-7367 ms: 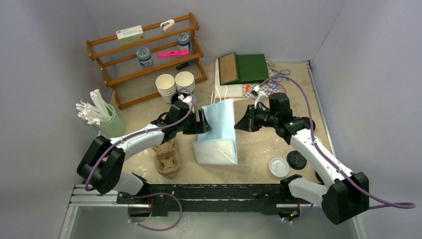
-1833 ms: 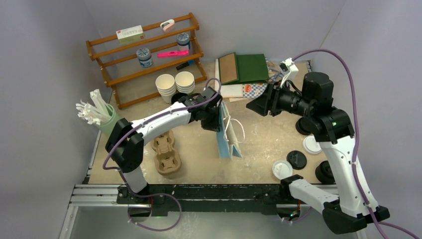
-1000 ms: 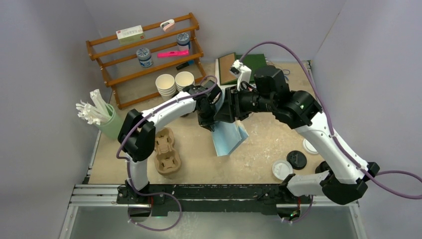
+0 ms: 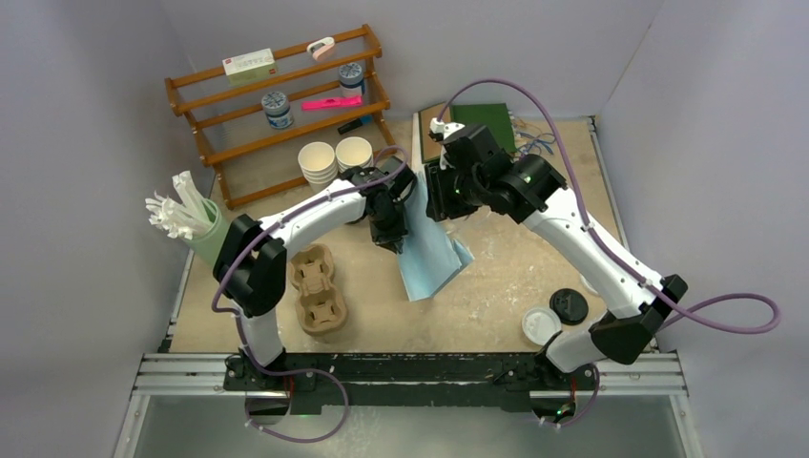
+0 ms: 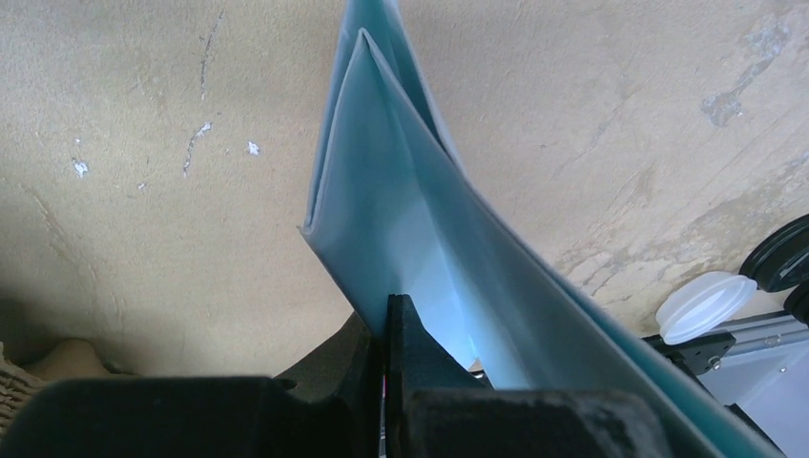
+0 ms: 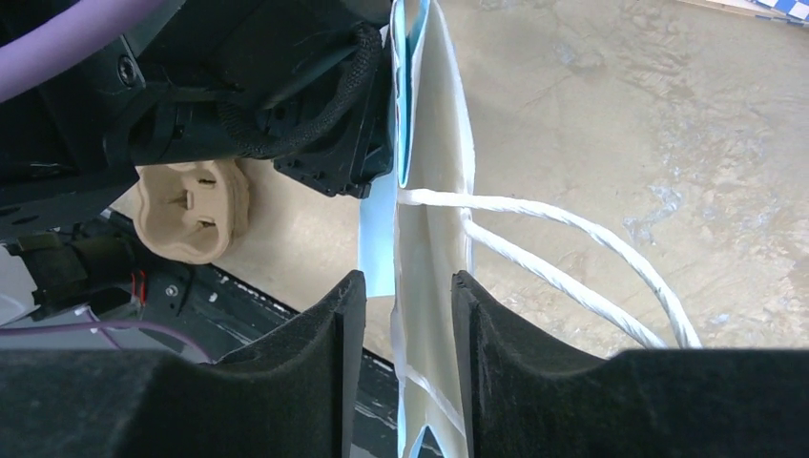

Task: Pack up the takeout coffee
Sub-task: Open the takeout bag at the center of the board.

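A light blue paper bag [image 4: 434, 260] hangs tilted over the middle of the table. My left gripper [image 4: 393, 229] is shut on one wall of the bag [image 5: 410, 219] near its top edge. My right gripper [image 6: 405, 286] is open, its fingers astride the bag's opposite wall [image 6: 431, 239], just under the white rope handles [image 6: 553, 229]. In the top view the right gripper [image 4: 432, 198] sits at the bag's top. A white round lid [image 4: 539, 324] and a black one [image 4: 570, 305] lie near the front right. I cannot tell from above whether takeout coffee cups stand under them.
A brown pulp cup carrier [image 4: 320, 291] lies left of the bag. Stacked lidless cream cups [image 4: 334, 160] stand in front of a wooden rack [image 4: 277, 105]. A green holder of white sticks [image 4: 196, 227] stands at the left. A green book and a brown board [image 4: 491, 119] lie at the back.
The right wrist has moved back and left, up to the bag's top edge. The bag has swung slightly left and hangs flatter. The left gripper keeps its hold.
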